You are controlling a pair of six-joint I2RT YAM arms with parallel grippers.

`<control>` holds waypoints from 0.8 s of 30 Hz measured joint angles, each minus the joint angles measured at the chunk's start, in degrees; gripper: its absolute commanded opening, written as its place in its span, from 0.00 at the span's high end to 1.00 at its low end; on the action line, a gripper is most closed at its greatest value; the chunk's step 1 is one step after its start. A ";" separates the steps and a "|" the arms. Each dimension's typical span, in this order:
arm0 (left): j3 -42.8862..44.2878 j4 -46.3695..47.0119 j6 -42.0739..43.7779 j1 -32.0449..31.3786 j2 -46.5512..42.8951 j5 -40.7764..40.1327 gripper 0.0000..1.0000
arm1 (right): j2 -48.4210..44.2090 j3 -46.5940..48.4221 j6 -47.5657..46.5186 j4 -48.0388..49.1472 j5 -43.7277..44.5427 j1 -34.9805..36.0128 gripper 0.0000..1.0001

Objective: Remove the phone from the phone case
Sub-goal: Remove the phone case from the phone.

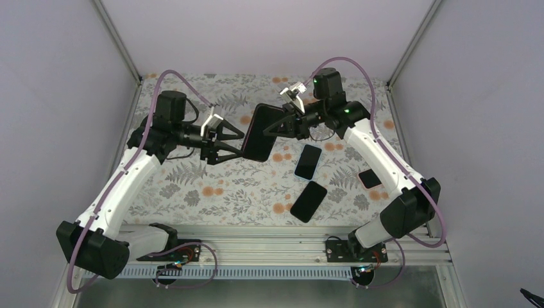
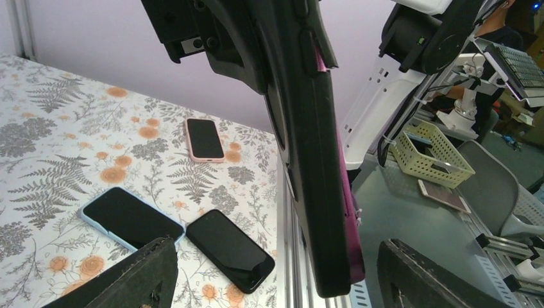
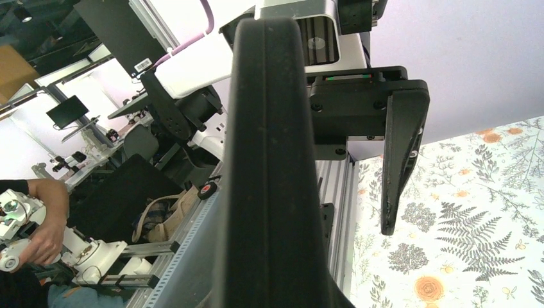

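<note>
The cased phone [image 1: 260,131] is dark and is held in the air above the table's far middle. In the left wrist view it [image 2: 308,147] hangs edge-on, with a magenta strip [image 2: 347,192] along one side. My right gripper [image 1: 277,125] is shut on its upper right end. In the right wrist view the phone's edge [image 3: 272,192] fills the centre and hides my right fingers. My left gripper [image 1: 240,145] is open. Its fingertips [image 2: 138,273] straddle the phone's lower end without touching it.
Three other phones lie on the floral table [image 1: 212,192]: a black one [image 1: 308,161], a second dark one [image 1: 308,201] nearer the front, and a small pink-cased one [image 1: 369,178] at the right. The aluminium rail [image 1: 269,244] runs along the near edge.
</note>
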 measured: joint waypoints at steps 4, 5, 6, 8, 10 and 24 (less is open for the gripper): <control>-0.02 -0.20 0.57 -0.28 0.00 -0.26 0.23 | 0.00 0.02 0.00 0.00 0.07 0.00 0.96; -0.07 -0.17 0.68 -0.31 0.00 -0.37 0.24 | 0.00 0.07 0.00 -0.02 0.07 0.02 0.96; -0.11 -0.26 0.79 -0.33 0.00 -0.52 0.24 | 0.00 0.09 -0.02 0.02 0.04 0.02 0.96; -0.33 -0.26 0.79 -0.33 0.00 -0.83 0.25 | 0.00 0.11 -0.07 -0.02 -0.02 0.04 0.96; -0.59 -0.17 0.72 -0.33 0.04 -0.94 0.25 | 0.00 0.11 -0.13 -0.13 0.02 0.02 0.96; -1.51 0.33 -0.55 -0.26 0.37 1.38 0.26 | 0.00 0.11 -1.42 -0.83 -1.18 0.00 0.96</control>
